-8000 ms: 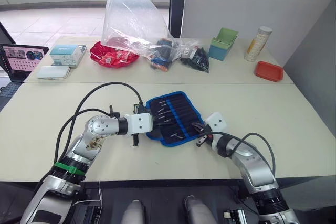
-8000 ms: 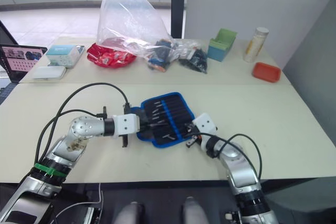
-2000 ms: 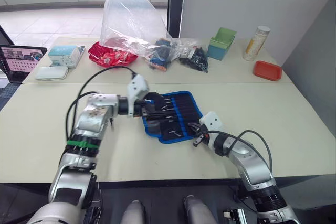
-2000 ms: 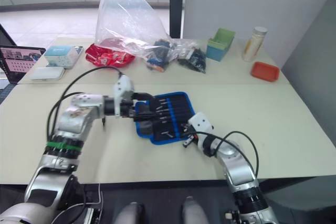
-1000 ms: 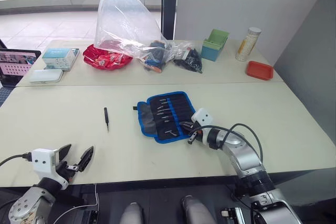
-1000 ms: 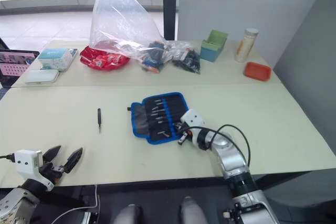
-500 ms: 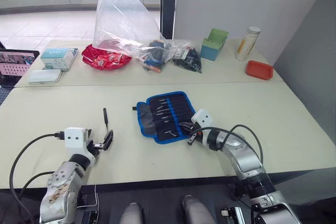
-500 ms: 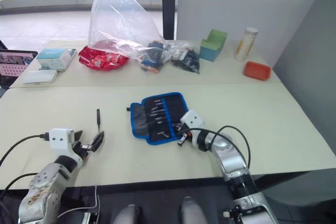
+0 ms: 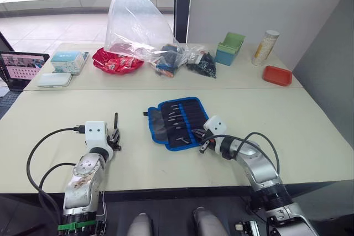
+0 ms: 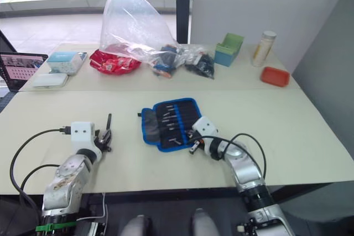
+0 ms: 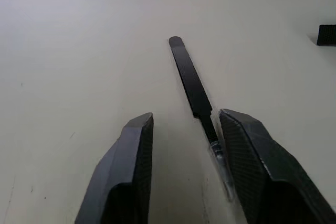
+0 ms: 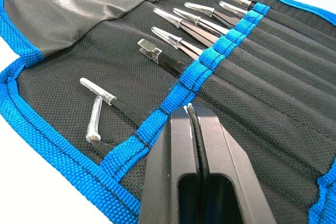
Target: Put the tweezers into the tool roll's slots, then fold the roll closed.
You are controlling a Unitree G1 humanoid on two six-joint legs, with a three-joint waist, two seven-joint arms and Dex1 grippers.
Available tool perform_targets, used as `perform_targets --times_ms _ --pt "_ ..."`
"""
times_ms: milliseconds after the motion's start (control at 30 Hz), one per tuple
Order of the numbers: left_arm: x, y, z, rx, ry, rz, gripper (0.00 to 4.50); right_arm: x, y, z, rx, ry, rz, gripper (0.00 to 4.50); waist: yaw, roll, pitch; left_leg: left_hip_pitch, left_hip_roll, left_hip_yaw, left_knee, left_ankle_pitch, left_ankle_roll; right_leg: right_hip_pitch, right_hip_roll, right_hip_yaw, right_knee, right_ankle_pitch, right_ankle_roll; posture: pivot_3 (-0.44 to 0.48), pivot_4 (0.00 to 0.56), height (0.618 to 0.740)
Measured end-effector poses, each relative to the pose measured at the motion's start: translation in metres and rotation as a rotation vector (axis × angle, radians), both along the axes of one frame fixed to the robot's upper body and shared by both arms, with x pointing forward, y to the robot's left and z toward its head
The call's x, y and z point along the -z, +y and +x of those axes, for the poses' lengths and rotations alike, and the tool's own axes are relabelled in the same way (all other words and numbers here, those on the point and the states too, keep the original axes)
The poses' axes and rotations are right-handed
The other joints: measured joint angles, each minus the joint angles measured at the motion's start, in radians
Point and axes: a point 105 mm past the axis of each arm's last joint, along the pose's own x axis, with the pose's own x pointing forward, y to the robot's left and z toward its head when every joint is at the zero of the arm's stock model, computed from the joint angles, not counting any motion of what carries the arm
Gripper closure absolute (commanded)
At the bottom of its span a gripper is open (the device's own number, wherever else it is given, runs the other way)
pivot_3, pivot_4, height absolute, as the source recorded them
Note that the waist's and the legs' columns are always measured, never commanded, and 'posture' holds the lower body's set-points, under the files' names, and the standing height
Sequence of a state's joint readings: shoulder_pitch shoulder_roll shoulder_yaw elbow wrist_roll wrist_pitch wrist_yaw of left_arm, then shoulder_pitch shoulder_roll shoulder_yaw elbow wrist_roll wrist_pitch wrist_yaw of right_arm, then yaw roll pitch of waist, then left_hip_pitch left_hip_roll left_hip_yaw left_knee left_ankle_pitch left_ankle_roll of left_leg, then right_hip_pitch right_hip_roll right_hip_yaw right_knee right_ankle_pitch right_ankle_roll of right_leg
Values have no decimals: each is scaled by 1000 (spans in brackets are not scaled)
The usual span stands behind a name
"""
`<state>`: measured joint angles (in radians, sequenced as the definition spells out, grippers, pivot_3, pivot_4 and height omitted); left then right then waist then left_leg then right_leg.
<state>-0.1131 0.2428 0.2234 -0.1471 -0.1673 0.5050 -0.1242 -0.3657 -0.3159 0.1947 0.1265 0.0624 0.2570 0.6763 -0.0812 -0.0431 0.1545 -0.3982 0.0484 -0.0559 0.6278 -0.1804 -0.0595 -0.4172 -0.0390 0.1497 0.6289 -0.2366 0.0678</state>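
My left gripper stands with its two black fingers spread wide on the cream table, straddling the pointed end of a slim black metal tweezer that lies flat and loose, well to the left of the tool roll. The tweezer's shaft runs away from the fingers, and its tip rests just beside the one finger, off-centre in the gap. My right gripper is pressed narrow, fingers together with nothing visibly between them, resting on the near right part of the dark fabric tool roll with bright blue border, which lies unfolded at mid-table. Several silver-tipped tweezers already sit in its stitched slots. I judge the current step to be the pick-up of the last loose tweezer. Risk one: closing off-centre may push the thin tweezer sideways or pinch only its tip, so that it pivots and drops. Risk two: a flat, thin tool on a hard surface may slip under the fingers. Risk three: lifting my right gripper may let the roll shift during insertion.
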Motion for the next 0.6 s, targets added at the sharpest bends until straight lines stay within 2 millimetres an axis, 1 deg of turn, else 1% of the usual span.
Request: perform_targets --times_ms 67,167,267,367,433,533,600 --pt "0 -2 4 -2 -2 -7 4430 0 -2 0 3 0 -5 4500 5 1 -1 0 0 0 0 0 0 0 0 0 0 0 0 0 150 733" --pt "0 -3 10 -1 -5 -17 4476 1 -3 0 7 1 -8 4500 11 1 -1 2 0 0 0 0 0 2 0 0 -1 0 0 0 150 733" --pt "-4 2 15 1 -25 -5 4476 1 -2 0 5 0 -8 4500 11 1 -1 2 0 0 0 0 0 1 0 0 -1 0 0 0 150 733" --pt "-7 4 17 61 -36 50 4476 -1 -1 0 1 -5 -7 4500 9 0 -1 -1 0 0 -1 0 0 -2 0 0 -1 0 0 0 150 733" --pt "-18 3 21 106 -79 76 4476 -1 -2 -1 1 -8 -6 4500 10 -1 -1 -3 0 0 -1 0 0 -3 0 0 -1 0 0 0 150 733" --pt "-48 -5 30 186 -186 118 4476 -1 -2 -3 7 -10 -3 4500 10 -2 -1 -3 0 0 -1 0 0 -3 0 0 -1 0 0 0 150 733" --pt "-69 -17 34 271 -260 153 4476 -1 -3 -3 13 -12 -2 4500 11 -2 -1 -3 0 0 -1 0 0 -3 0 0 -1 0 0 0 150 733"
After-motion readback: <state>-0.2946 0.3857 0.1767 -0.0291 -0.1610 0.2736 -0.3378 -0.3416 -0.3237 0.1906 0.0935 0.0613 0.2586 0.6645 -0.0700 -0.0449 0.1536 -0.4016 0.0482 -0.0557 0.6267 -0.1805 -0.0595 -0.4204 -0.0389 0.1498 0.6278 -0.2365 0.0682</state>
